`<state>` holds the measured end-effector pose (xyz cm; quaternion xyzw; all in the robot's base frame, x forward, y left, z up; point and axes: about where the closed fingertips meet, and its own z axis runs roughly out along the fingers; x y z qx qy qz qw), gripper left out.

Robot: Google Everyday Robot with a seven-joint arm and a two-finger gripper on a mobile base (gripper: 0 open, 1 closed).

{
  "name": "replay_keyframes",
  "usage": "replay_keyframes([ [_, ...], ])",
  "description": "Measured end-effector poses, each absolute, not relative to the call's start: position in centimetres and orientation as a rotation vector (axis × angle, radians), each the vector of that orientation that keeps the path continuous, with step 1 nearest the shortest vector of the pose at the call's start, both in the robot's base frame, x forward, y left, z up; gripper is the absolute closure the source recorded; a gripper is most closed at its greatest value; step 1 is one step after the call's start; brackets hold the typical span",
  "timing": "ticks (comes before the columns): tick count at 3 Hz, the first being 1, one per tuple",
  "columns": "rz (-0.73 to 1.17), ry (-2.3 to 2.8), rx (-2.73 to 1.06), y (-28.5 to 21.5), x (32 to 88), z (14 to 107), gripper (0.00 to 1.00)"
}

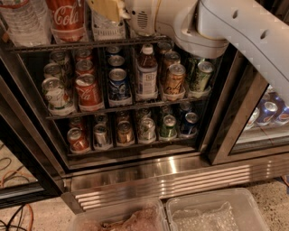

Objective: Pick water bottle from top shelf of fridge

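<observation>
The fridge [158, 178] stands open in front of me. On its top shelf [67, 45] are a clear ribbed water bottle [22, 20] at far left, a red-labelled Coca-Cola bottle [67, 18] next to it, and a second clear ribbed bottle [108, 30] to the right. My gripper [107, 10], tan-tipped on a white arm [235, 27] reaching in from the right, is at the top edge of the view. It sits in front of the upper part of that second clear bottle and hides it. I cannot tell whether it touches the bottle.
Two lower wire shelves hold several cans [118, 83] and a small bottle [146, 72]. The right-hand door frame [230, 117] stands beside the arm, with more cans [268, 113] behind glass. Two clear plastic bins [216, 214] sit on the floor in front. Cables [13, 178] lie at left.
</observation>
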<state>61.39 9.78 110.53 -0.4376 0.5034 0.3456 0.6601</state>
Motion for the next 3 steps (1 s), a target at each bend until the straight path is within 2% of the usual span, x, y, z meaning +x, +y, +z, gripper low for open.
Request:
replay_keyframes([
  [3,0.824,1.109,-1.069,8.9,59.6,111.5,1.0],
])
